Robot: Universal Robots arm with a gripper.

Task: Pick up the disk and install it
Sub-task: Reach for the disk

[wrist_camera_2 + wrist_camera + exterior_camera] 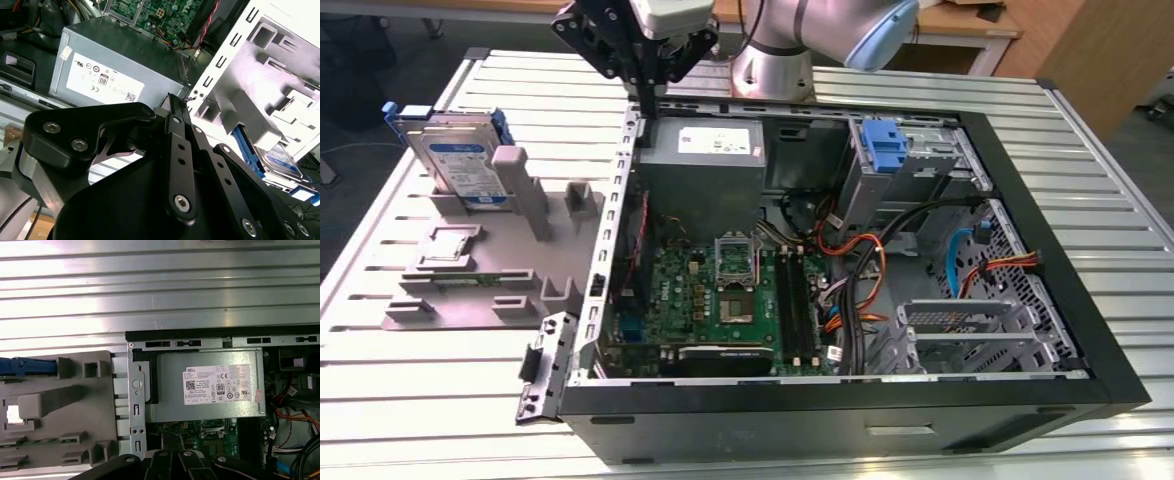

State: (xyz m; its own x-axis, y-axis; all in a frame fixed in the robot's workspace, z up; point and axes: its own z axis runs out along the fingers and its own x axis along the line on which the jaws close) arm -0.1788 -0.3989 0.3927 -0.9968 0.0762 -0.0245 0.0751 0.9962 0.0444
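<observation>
Hovering over the computer case's [854, 405] back edge by the power supply [707, 150], the claw [642, 86] looks closed and empty. The disk [460, 160] stands in the grey rack [480, 290], well apart.

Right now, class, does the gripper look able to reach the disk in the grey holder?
Probably yes: the disk stands upright in the holder, its top uncovered, and the gripper hangs above the computer case nearby.

Open case [854, 425] on a slatted table [440, 400].
Gripper [640, 86] above its corner; disk [464, 165] upright in the holder [520, 215].
</observation>
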